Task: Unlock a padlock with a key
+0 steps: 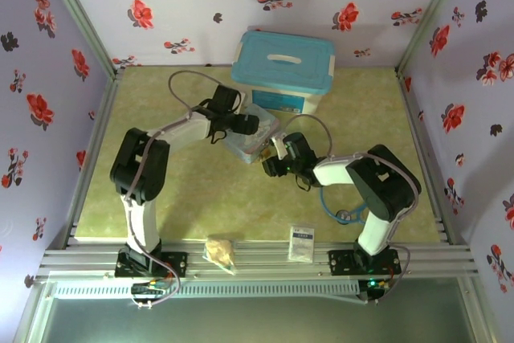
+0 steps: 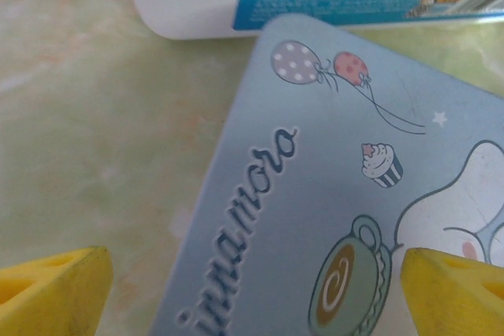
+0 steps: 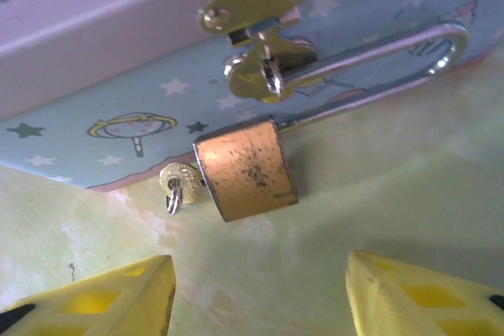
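At the front of the tin (image 3: pixel 118 108), the padlock (image 3: pixel 246 169) threads the clasp (image 3: pixel 264 72), presumably securing it, key (image 3: pixel 177 179) inserted; left end effector (image 2: pixel 256 293) and right end effector (image 3: pixel 260 297) gape empty.

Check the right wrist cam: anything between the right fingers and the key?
Nothing visible. The key sticks out of the padlock; only bare tabletop separates it from the right gripper, fingers apart. The tin lies behind the padlock, off the path.

Tin (image 1: pixel 249 136) sits mid-table (image 1: pixel 201 198), storage box (image 1: pixel 283 66) just behind it. Padlock (image 3: pixel 246 169) is hooked through the tin's hasp (image 3: pixel 260 53), body on the table against the tin wall, key (image 3: pixel 175 179) in its end. Left end effector (image 2: pixel 252 297) is over the lid, right end effector (image 3: pixel 260 297) near the padlock, apart.
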### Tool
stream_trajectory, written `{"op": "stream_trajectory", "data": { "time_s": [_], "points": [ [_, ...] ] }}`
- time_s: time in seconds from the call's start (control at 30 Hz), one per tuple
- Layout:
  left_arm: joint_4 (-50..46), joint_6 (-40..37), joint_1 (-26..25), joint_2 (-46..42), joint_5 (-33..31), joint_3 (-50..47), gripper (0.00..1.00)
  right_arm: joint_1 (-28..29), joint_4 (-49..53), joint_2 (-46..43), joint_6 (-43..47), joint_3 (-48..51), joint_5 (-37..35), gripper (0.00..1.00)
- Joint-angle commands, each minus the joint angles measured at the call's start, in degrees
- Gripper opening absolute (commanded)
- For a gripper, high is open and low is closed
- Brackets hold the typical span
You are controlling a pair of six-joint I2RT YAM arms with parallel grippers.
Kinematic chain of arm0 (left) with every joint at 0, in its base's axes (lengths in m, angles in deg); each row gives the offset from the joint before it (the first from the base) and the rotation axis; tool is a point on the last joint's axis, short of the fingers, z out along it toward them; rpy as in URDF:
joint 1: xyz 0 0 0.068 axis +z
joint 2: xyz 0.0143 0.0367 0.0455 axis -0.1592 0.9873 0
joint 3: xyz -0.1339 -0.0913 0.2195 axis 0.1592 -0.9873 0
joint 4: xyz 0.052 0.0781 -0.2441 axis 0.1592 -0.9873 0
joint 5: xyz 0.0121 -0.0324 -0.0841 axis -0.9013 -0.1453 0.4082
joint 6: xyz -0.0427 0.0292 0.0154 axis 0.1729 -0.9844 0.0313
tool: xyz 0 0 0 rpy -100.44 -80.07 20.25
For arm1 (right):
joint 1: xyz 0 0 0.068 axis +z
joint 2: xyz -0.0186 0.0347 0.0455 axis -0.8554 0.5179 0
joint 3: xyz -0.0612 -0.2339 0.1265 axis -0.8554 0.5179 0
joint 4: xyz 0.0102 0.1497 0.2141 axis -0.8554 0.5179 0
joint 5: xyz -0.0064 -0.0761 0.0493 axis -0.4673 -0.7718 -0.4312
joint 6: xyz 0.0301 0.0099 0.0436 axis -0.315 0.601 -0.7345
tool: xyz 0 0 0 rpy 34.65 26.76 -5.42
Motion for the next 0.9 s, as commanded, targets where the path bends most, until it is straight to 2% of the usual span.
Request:
{"op": "stream_trajectory", "data": {
  "time_s": [0.0,0.3,0.53,0.67,0.87],
  "points": [
    [2.4,-2.4,0.2,2.2,3.7,4.0,0.94,1.0,-3.5,3.6,2.9,-1.9,0.4,0.60],
    [3.9,-4.2,0.4,5.6,5.8,3.3,0.87,3.0,-6.2,7.9,3.2,-4.9,-1.5,0.60],
    [5.6,-5.2,0.3,6.4,9.4,0.0,0.81,3.3,-5.2,10.8,-1.6,-6.6,-14.9,0.52],
    [5.8,-6.1,0.2,6.5,9.4,-1.2,0.79,2.7,-8.9,9.2,-5.2,-3.8,-18.4,0.50],
    [4.5,-8.9,0.0,6.9,9.4,-1.1,0.78,-1.4,-12.5,7.9,-10.9,-0.7,-15.8,0.49]
  ]
}}
